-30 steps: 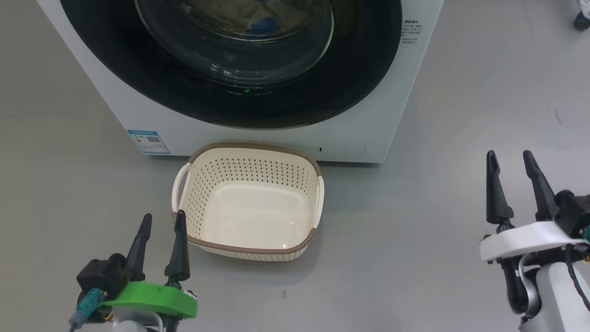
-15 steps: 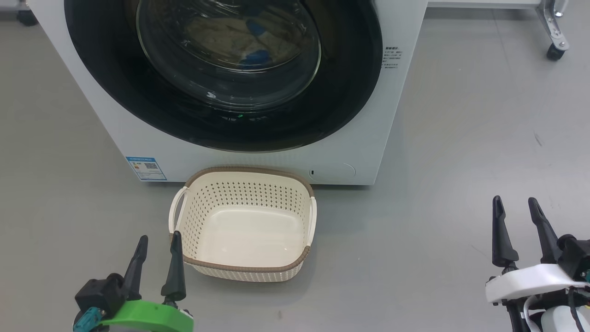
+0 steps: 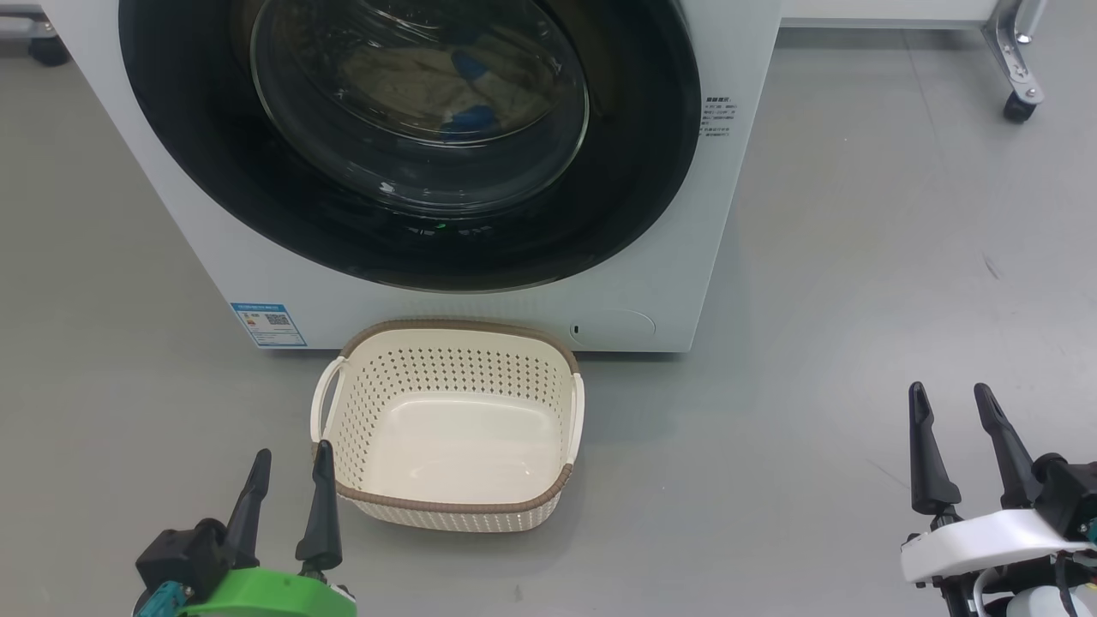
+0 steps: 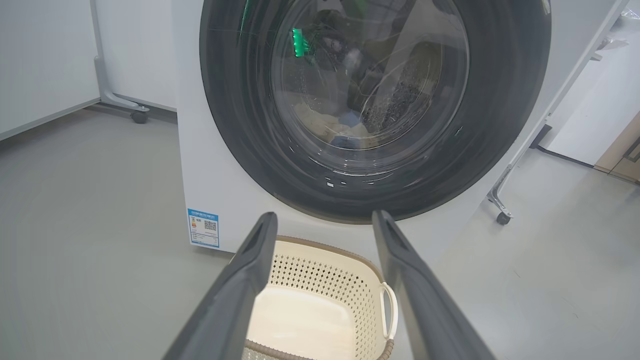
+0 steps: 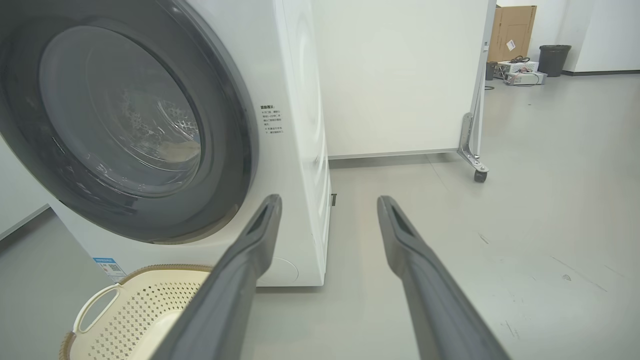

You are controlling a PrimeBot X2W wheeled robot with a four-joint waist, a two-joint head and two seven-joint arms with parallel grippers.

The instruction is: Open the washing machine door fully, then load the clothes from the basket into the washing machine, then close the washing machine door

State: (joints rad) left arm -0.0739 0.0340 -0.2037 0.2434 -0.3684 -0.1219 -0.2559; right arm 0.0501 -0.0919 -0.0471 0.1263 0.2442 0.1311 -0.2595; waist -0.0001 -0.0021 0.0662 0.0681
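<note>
Head camera shifted since second ago. Glossy black-rimmed washing machine door (image 3: 411, 146) shut, cream clothes (image 3: 403, 73) behind its bulging clear centre. Perforated basket (image 3: 446, 370) bare. Spread wide, empty: left gripper (image 3: 292, 451), right gripper (image 3: 949, 390).

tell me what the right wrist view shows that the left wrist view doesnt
Right wrist view, not the left: the washing machine's white side panel, a cardboard box, a dark bin, and the open right pincer. Left wrist view, not the right: the blue band on the clothes behind the glass, a green reflection, and the open left pincer. Both: the shut washing machine door, the empty basket, the blue label sticker.
</note>
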